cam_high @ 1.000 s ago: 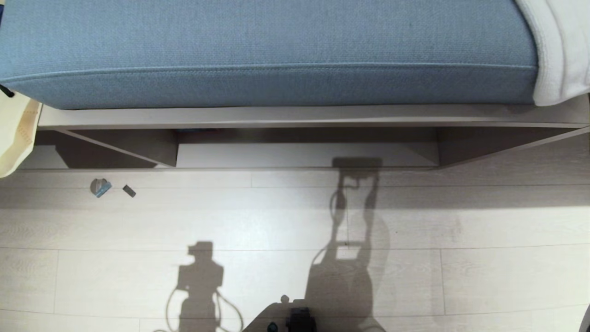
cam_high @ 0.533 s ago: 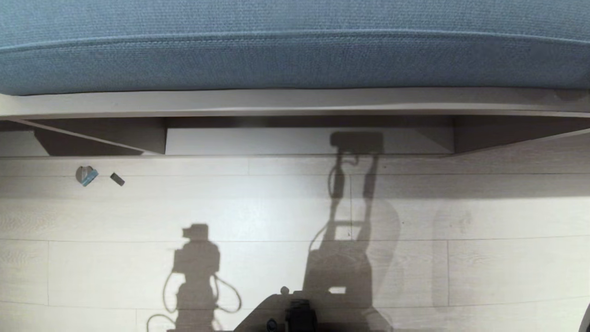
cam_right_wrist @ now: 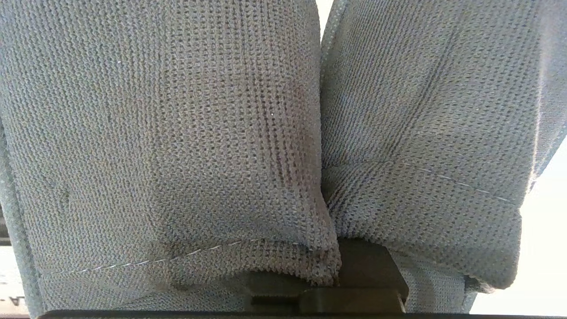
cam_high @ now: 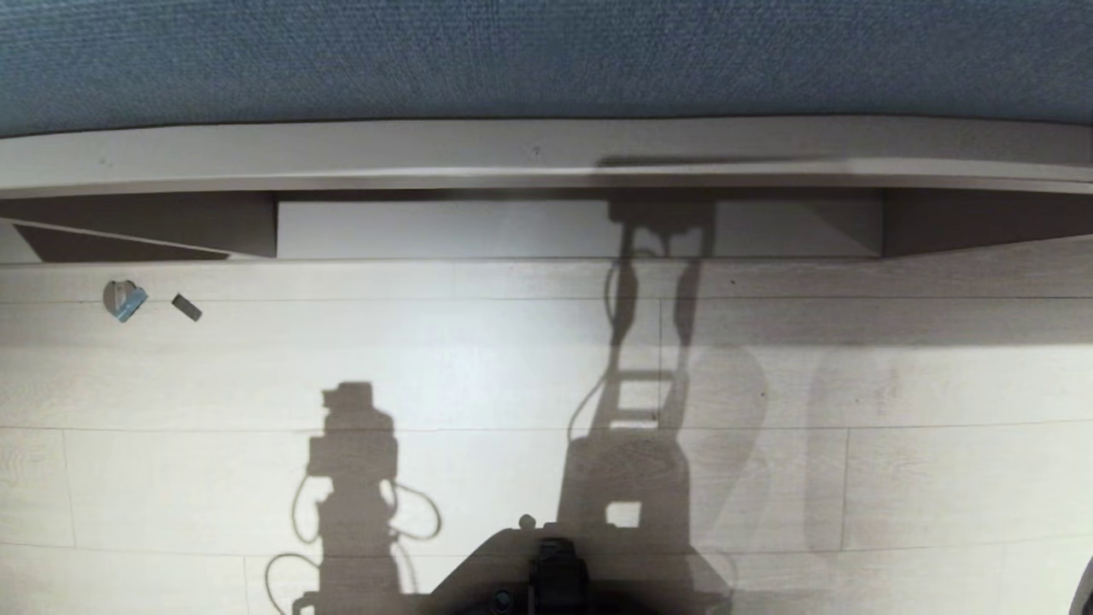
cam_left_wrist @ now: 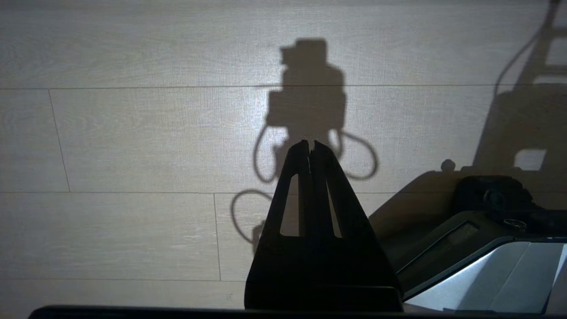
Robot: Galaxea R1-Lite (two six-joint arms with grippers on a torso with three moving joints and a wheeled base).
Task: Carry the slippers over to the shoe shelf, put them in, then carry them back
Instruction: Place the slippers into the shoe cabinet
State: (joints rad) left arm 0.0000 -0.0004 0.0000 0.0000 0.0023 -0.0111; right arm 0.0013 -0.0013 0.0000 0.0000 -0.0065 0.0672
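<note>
The grey-blue knitted slippers point(cam_right_wrist: 168, 133) fill the right wrist view, the two lying side by side with their soles' pale edges at the sides. My right gripper point(cam_right_wrist: 354, 283) is shut on them at their heel openings, its fingertips hidden in the fabric. In the head view, the shoe shelf point(cam_high: 444, 229) is the low, wide cubby with a pale bottom board under the bench. No slippers lie in the part of it that shows. My left gripper point(cam_left_wrist: 310, 144) hangs shut and empty over the pale plank floor. Neither gripper shows in the head view, only their shadows.
A blue cushion point(cam_high: 546, 51) lies on the taupe bench top point(cam_high: 341, 158) above the cubby. Upright panels flank it at left point(cam_high: 145, 226) and right point(cam_high: 982, 222). A small round blue-grey piece point(cam_high: 125, 299) and a dark chip point(cam_high: 186, 307) lie on the floor. My base point(cam_high: 555, 581) sits at the near edge.
The whole head view has shifted: the bench and cubby now sit higher and larger, so the camera has moved. Both arms have kept still, the slippers still held.
</note>
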